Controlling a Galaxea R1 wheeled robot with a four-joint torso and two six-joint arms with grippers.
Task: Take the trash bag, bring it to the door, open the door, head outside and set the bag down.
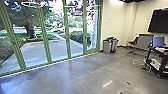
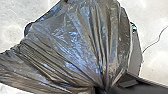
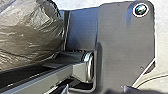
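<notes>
One dark trash bag [image 2: 77,47], left pincer [image 2: 100,89] clamped on its gathered neck, right pincer [image 3: 97,90] unclear

Glass wall [image 1: 67,32] at left, bins [image 1: 107,46] by its far end, cart [image 1: 149,54] at right

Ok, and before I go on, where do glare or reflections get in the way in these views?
Head view: strong daylight outside the panes, foliage washed out to white in places, a soft sheen and a short bright streak on the floor; left wrist view: bluish highlights on the bag's folds, floor pale; right wrist view: whitish glints on the bag, floor again nearly white.
</notes>
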